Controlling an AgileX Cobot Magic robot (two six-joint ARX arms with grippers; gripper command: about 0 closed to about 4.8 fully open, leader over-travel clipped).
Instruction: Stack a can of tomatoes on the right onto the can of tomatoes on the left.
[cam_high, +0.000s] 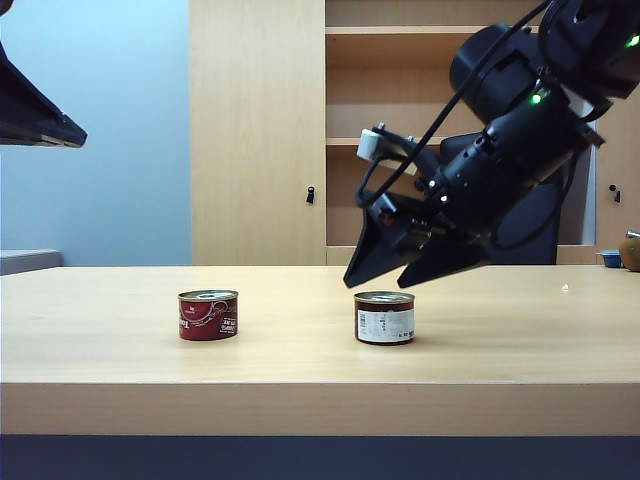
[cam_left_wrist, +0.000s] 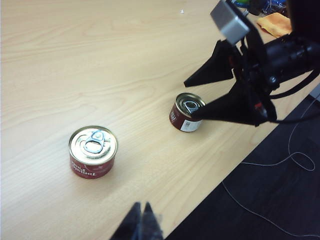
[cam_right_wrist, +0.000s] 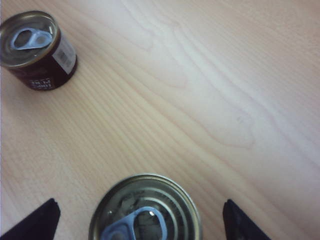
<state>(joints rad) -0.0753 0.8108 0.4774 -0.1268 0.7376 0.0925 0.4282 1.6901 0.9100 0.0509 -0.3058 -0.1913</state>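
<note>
Two short red tomato cans with pull-tab lids stand upright on the wooden table. The left can (cam_high: 208, 314) (cam_left_wrist: 93, 151) (cam_right_wrist: 36, 50) stands alone. My right gripper (cam_high: 378, 281) (cam_left_wrist: 189, 100) (cam_right_wrist: 139, 205) hangs open just above the right can (cam_high: 384, 317) (cam_left_wrist: 187, 112) (cam_right_wrist: 145, 210). Its two black fingers straddle the can's lid on either side, and nothing shows them touching it. My left gripper (cam_left_wrist: 142, 220) is shut and empty, high above the table's near edge, well off from both cans. In the exterior view a dark part of the left arm (cam_high: 35, 115) shows at the upper left.
The table's front edge (cam_high: 320, 385) runs a short way before the cans. A wooden cabinet with shelves (cam_high: 260, 130) stands behind the table. An orange cloth (cam_left_wrist: 272, 22) lies at the table's far right end. Thin cables (cam_left_wrist: 280, 160) lie on the dark floor.
</note>
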